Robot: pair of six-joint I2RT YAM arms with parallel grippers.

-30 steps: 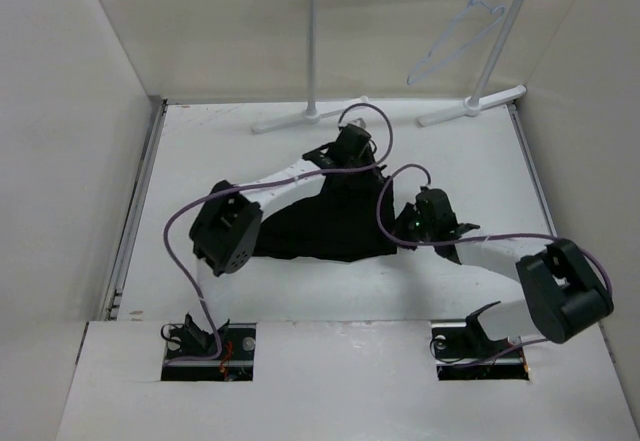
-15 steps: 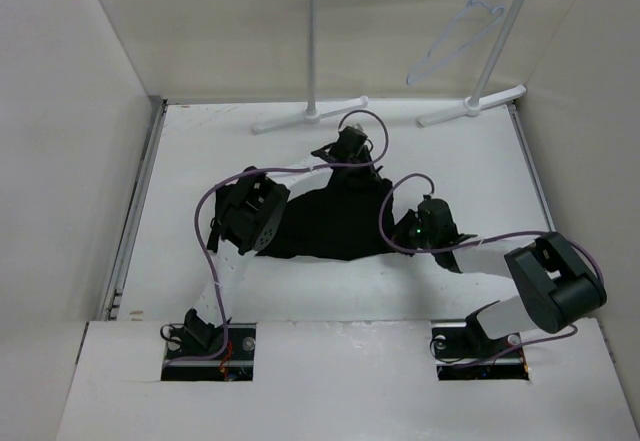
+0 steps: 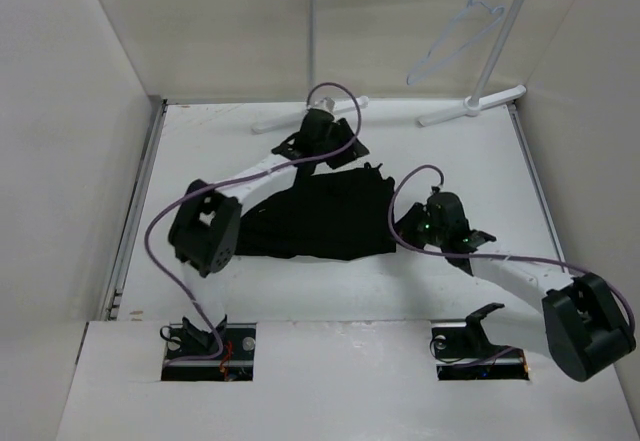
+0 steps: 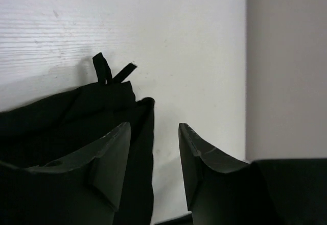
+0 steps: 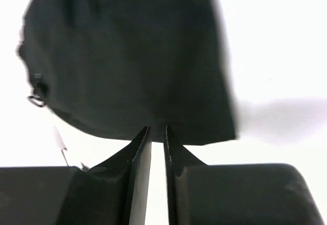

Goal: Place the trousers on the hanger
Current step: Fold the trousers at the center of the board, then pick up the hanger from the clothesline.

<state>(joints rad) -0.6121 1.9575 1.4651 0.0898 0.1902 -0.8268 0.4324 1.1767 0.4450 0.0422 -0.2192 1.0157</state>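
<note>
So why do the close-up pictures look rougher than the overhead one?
Right wrist view: the table is blown out white and the trousers look soft-edged. Left wrist view: sharp table grain, but the left pincer is a dark silhouette. Top view: even light, though the hanger fades into the wall.

Left fingers (image 4: 110,158) have moved off the trousers (image 3: 320,216) a little farther back, now over bare counter (image 3: 220,141) at the cloth's far edge. Left elbow (image 3: 205,236) swung back left. Right elbow (image 3: 588,333) dropped toward the near right corner.
</note>
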